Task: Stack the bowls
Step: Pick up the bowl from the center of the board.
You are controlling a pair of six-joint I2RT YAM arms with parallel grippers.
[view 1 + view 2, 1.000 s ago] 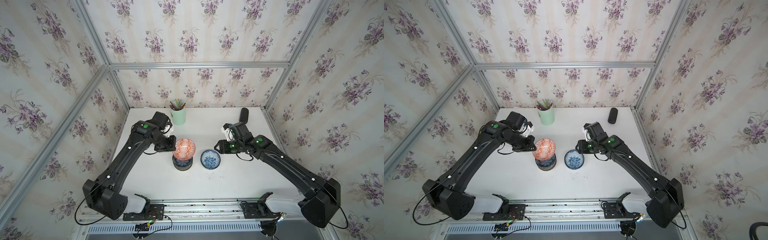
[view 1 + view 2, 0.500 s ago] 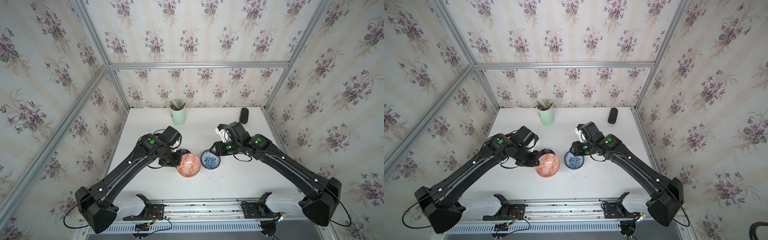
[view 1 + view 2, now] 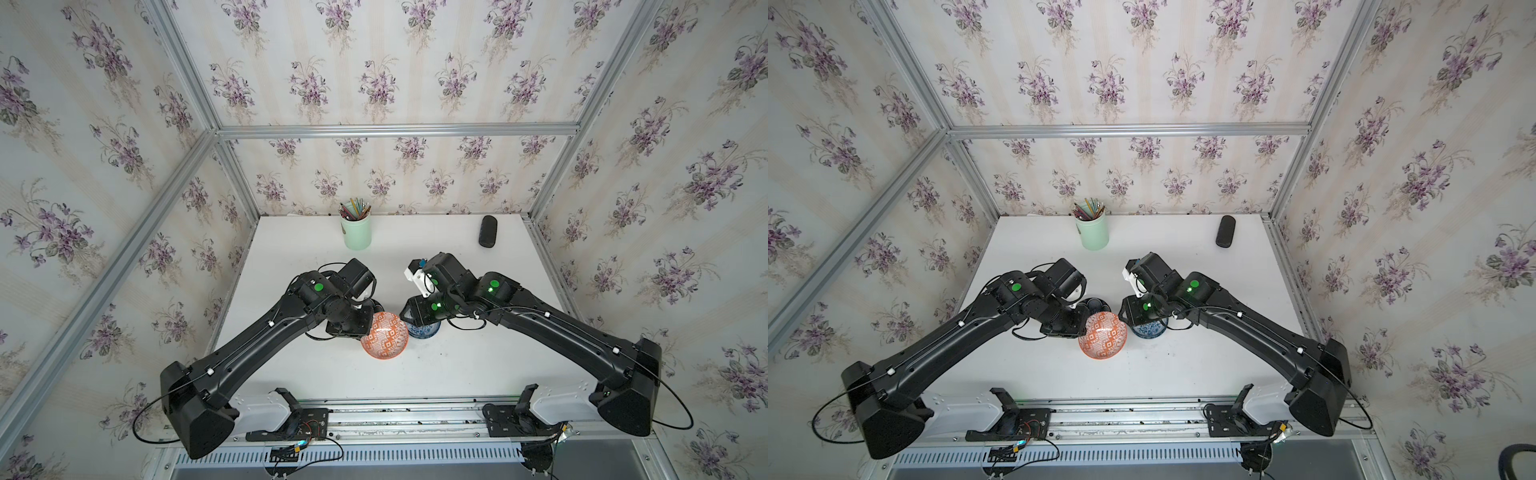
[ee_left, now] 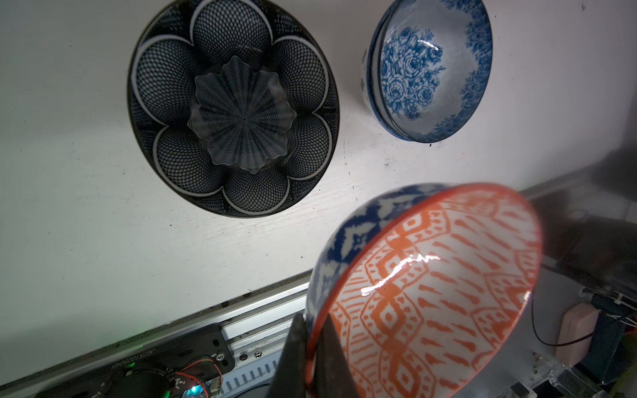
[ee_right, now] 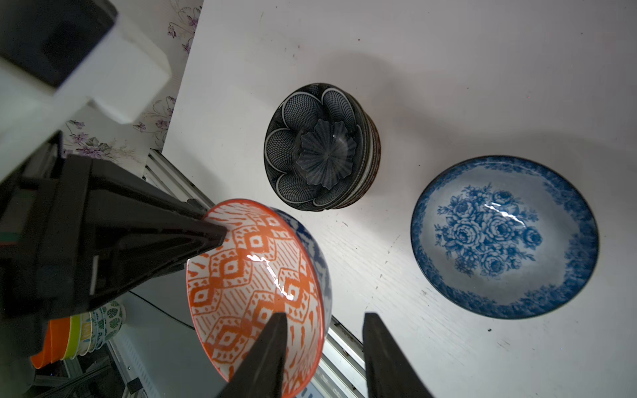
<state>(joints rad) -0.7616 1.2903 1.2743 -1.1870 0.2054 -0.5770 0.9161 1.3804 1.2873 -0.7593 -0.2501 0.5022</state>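
Carried forward off the stack since a second ago, the orange bowl point(image 3: 384, 336) is now held tilted just beside the blue-white bowl point(image 5: 503, 237), near the middle of the table point(image 3: 415, 374). Its rim is pinched tight by the left gripper point(image 4: 307, 355). The right gripper point(image 5: 325, 317) has been brought in closer; its fingers point(image 5: 269, 351) are kept part-way apart, with the orange bowl's far rim seen between them, though contact cannot be told. The dark petal bowl point(image 5: 320, 148) is left topping the stack behind. A pencil cup point(image 3: 355, 232) and a dark case point(image 3: 487, 231) are seen at the back edge.
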